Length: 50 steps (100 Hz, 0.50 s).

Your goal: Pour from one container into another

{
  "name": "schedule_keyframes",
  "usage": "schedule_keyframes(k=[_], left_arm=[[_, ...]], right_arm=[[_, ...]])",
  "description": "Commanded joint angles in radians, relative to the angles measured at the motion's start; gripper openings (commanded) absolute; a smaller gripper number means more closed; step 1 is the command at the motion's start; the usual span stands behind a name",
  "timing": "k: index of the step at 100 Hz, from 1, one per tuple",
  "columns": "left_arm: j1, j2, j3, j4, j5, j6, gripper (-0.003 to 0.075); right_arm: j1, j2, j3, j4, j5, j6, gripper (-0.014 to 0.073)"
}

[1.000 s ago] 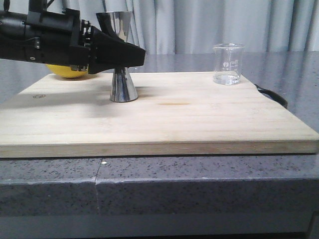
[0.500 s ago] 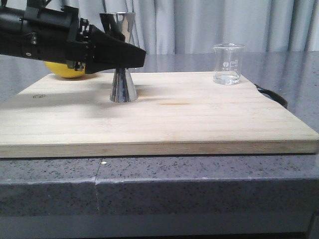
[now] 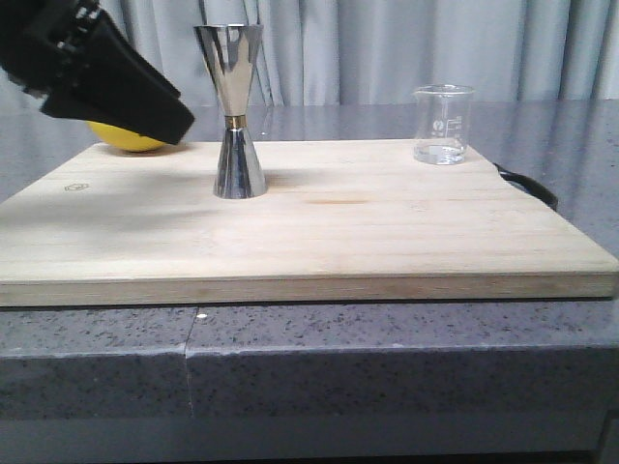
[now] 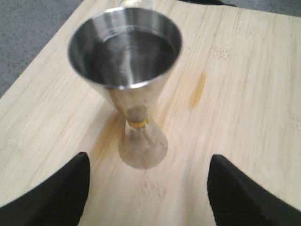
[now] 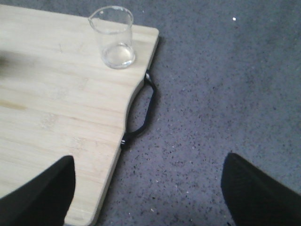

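The steel jigger (image 3: pixel 232 111) stands upright on the left half of the wooden board (image 3: pixel 406 232); in the left wrist view the jigger (image 4: pixel 129 70) is seen from above. My left gripper (image 3: pixel 179 126) hangs left of the jigger and apart from it. Its left gripper (image 4: pixel 148 162) fingers are partly open and hold nothing. The clear glass beaker (image 3: pixel 443 124) stands at the board's far right corner. My right gripper (image 5: pixel 149 160) is open and bare, well short of the beaker (image 5: pixel 114 37), over the board's edge and the grey counter. It does not show in the front view.
A yellow lemon (image 3: pixel 126 143) lies at the board's back left, partly behind my left arm. A black handle (image 5: pixel 141 113) sticks out from the board's right edge. Grey speckled counter (image 5: pixel 225 94) surrounds the board; curtains hang behind.
My left gripper has let go of the jigger's waist and drawn back to the left. The jigger stays standing; the beaker has not moved.
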Motion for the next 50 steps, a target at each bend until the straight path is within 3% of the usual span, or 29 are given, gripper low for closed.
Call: schedule_keyframes(k=[1, 21, 39, 50], left_arm=[[0.002, -0.112, -0.023, 0.106, 0.004, -0.215, 0.0484], [0.002, -0.309, -0.023, 0.43, 0.017, -0.6, 0.047], [0.002, -0.474, -0.019, 0.76, 0.023, -1.053, 0.0388], [0.002, -0.559, -0.002, 0.907, 0.024, -1.253, 0.0356]], right_arm=[[-0.007, -0.008, -0.028, -0.018, -0.031, -0.001, 0.0573], [-0.007, -0.008, -0.048, -0.014, 0.033, 0.001, 0.0573], [-0.007, -0.008, -0.128, -0.002, 0.139, 0.032, 0.0573], [-0.007, -0.008, -0.182, -0.002, 0.186, 0.06, 0.0573]])
